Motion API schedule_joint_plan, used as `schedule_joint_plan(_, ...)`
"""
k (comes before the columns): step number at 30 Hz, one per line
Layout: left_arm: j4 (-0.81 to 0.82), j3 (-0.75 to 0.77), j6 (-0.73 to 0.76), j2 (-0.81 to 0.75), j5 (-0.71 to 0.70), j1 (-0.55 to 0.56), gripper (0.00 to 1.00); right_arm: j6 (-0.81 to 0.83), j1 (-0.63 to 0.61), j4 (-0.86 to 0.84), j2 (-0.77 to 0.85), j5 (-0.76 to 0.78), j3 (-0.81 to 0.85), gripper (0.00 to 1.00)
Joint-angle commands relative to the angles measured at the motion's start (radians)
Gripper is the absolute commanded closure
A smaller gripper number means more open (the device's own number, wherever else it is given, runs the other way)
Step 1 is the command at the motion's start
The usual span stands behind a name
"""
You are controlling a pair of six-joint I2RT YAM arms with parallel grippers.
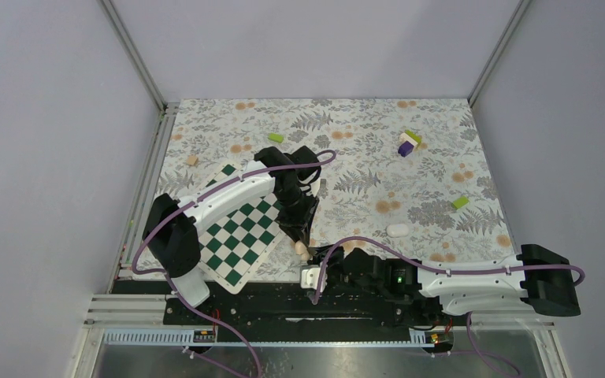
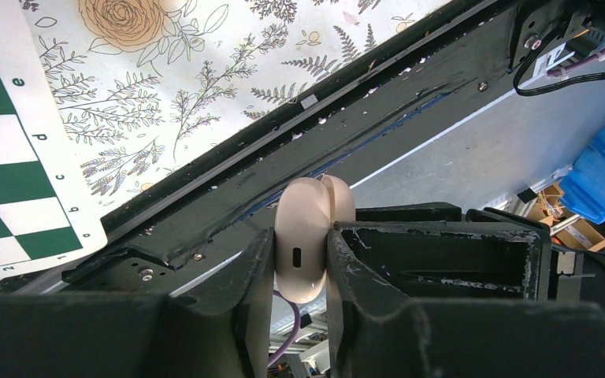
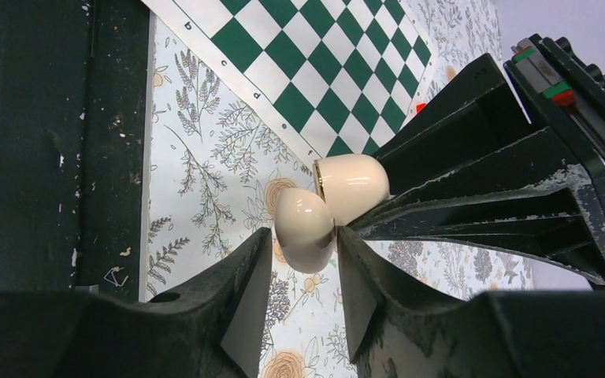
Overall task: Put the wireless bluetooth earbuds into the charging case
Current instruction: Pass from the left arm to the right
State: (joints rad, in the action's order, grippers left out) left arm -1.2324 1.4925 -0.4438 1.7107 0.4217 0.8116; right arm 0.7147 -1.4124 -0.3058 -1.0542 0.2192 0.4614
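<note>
Two arms in view, one case between them. Count on the floral cloth (image 1: 378, 157): one chessboard mat (image 1: 240, 228) at near left; one green block (image 1: 276, 137) far of the mat and a second green block (image 1: 460, 201) to the right; one block stack (image 1: 408, 143) of yellow-green, white and purple pieces, far right; one tan block (image 1: 192, 160) at the mat's far left corner; one white oval object (image 1: 398, 230) lying alone right of centre, too small to identify.

One charging case (image 2: 303, 228), cream-white. It is off the surface, at the near edge of the cloth, just right of the mat's near right corner. It is hinged open: two rounded lobes stand at an angle, with a small dark slot facing the left wrist camera.

Left arm (image 1: 228, 189): rises from the near-left base and crosses above the mat. Its wrist is folded back so the left gripper (image 2: 300, 260) points toward the near edge. Its jaws are pinched on one lobe of the case, both pads in contact.

Right arm (image 1: 457, 279): lies low along the black rail (image 1: 244, 303) from the near-right base, reaching left. The right gripper (image 3: 303, 244) has its jaws flanking the other lobe with very little gap. One pad looks to be touching; cannot tell whether the lobe is actually clamped.
</note>
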Motion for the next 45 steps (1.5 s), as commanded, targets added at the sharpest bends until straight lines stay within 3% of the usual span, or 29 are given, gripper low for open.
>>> schedule_joint_plan(1,-0.012,0.032,0.008,-0.016,0.002,0.001,1.0,0.01,0.004,-0.06,-0.006,0.02,0.036,0.59)
schedule_joint_plan(20,-0.009,0.041,0.021,-0.001,0.023,0.0,0.99,-0.014,0.004,-0.077,0.013,0.045,0.017,1.0)
schedule_joint_plan(31,0.007,0.049,0.03,0.016,0.059,-0.002,0.73,-0.064,0.003,-0.072,0.028,0.067,-0.018,1.0)
schedule_joint_plan(38,0.023,0.055,0.027,0.026,0.068,-0.011,0.37,-0.08,0.003,-0.079,0.022,0.087,-0.035,1.0)
schedule_joint_plan(45,0.027,0.073,0.035,0.072,0.094,-0.043,0.29,-0.092,0.004,-0.117,-0.01,0.113,-0.058,1.0)
